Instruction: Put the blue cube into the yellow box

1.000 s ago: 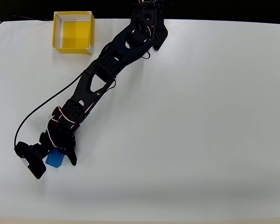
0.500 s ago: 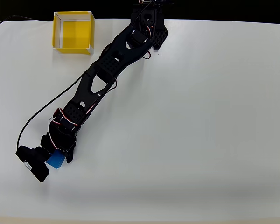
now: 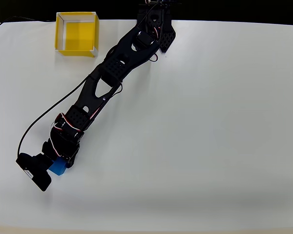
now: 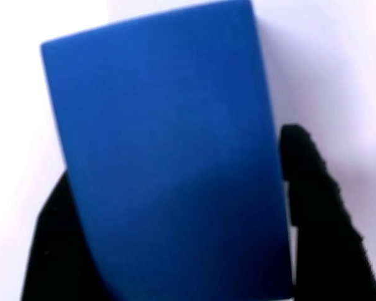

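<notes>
- Closest to me, the wrist view has the blue cube (image 4: 166,157) right up against the lens, one matte face taking most of the picture, with a black finger (image 4: 313,207) pressed to its right side and another against its lower left edge.
- I read the hand (image 3: 58,163) as closed on the cube: both fingers touch it, with white desk (image 4: 338,69) showing behind.
- From overhead, I see the cube (image 3: 57,166) low on the left part of the desk (image 3: 210,136), mostly covered by the hand, a small blue corner poking out beside the black wrist camera block (image 3: 34,170).
- I cannot tell from above whether the cube rests on the desk or is lifted clear of it.
- The black arm (image 3: 107,78) stretches diagonally from the hand up to its base (image 3: 156,29) at the far edge, and a thin black cable (image 3: 44,114) loops along its left side.
- Farthest off, the yellow box (image 3: 77,34) sits at the far left corner, open top up, well apart from the cube.
</notes>
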You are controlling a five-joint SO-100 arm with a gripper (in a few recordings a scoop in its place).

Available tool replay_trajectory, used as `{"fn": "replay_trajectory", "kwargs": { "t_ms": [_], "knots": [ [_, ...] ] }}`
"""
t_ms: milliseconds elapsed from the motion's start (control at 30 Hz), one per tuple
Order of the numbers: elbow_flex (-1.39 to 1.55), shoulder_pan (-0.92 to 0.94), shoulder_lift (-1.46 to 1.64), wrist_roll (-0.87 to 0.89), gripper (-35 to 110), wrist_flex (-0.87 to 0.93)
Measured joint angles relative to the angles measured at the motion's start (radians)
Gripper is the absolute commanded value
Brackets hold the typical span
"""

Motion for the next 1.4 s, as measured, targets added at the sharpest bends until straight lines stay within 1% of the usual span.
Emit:
{"fn": "replay_trajectory", "kwargs": {
  "t_ms": [300,467,633,900,1100,1400],
  "knots": [
    [0.000,0.002,0.046,-0.014,19,0.087],
    [0.153,0.009,0.219,-0.015,18,0.092],
    [0.339,0.057,0.431,-0.014,19,0.106],
    [0.712,0.255,0.859,-0.014,19,0.124],
    [0.857,0.443,1.147,-0.014,19,0.170],
    [1.046,0.703,1.322,-0.052,18,0.236]
  ]
}}
